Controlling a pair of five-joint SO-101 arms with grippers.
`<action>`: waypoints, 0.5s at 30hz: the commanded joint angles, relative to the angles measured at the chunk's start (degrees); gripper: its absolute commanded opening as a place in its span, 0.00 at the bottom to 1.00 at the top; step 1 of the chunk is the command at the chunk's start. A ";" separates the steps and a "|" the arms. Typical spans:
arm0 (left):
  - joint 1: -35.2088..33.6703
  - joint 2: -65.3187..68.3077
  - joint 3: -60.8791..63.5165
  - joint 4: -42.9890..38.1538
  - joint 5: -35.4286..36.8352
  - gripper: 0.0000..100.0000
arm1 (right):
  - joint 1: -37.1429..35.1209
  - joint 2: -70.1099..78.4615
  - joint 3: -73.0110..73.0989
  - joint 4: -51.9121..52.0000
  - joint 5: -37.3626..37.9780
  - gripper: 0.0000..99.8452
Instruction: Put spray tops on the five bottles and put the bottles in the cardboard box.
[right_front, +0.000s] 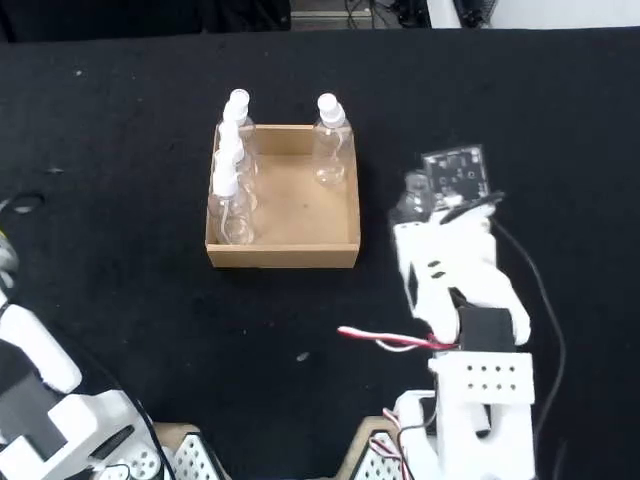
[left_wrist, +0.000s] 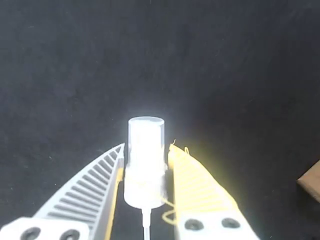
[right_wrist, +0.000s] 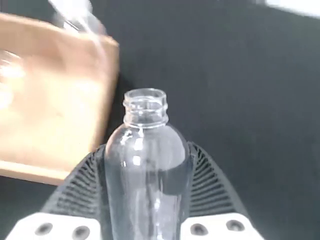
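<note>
Four capped bottles (right_front: 232, 195) against cardboard box (right_front: 283, 256) walls; uncapped bottle (right_wrist: 145, 155) just outside.

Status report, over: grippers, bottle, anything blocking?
Left gripper shut on spray top. Right gripper shut on uncapped bottle, beside cardboard box. Capped bottles in box; nothing between.

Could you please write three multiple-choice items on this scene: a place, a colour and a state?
1. Where is the uncapped bottle? A lying on the table; B in the right gripper; C in a person's hand.
2. What colour is the cardboard box? A brown; B blue; C white.
3. How is the left gripper? A open, empty; B shut on a spray top; C shut on a bottle.
Answers: B, it clamps the bottle's body; A, the walls are brown; B, the top sits clamped in it.
</note>
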 joint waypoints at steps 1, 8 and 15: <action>3.82 -8.09 -11.65 1.76 1.23 0.03 | -6.68 -1.89 -9.45 3.69 -2.20 0.01; 15.78 -19.08 -23.16 0.26 1.41 0.03 | -18.81 -1.89 -15.43 4.22 -8.97 0.01; 28.35 -22.77 -25.71 -4.40 1.41 0.03 | -23.56 -11.38 -8.92 2.11 -15.30 0.01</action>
